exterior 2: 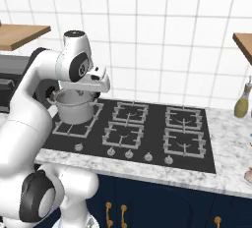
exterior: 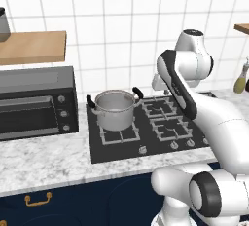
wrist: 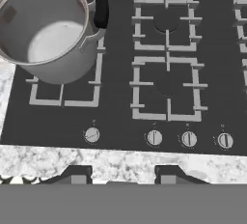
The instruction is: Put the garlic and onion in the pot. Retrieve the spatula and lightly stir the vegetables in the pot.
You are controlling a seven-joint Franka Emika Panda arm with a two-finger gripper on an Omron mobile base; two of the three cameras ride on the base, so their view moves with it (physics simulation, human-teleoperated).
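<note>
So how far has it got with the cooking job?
Barely started, it seems. The pot sits on the stove's left burner and looks empty inside: no onion or garlic in it. The gripper hangs over the stove's front edge, apparently holding nothing. Loading vegetables, fetching the spatula and stirring all remain.

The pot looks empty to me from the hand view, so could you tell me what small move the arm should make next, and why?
Probably turn away to look for the onion. The pot on the stove holds nothing, and the gripper hovers open above the stove's front edge, carrying nothing. An onion or garlic bulb just shows on the counter right of the stove, so searching beside the stove seems the sensible step.
</note>
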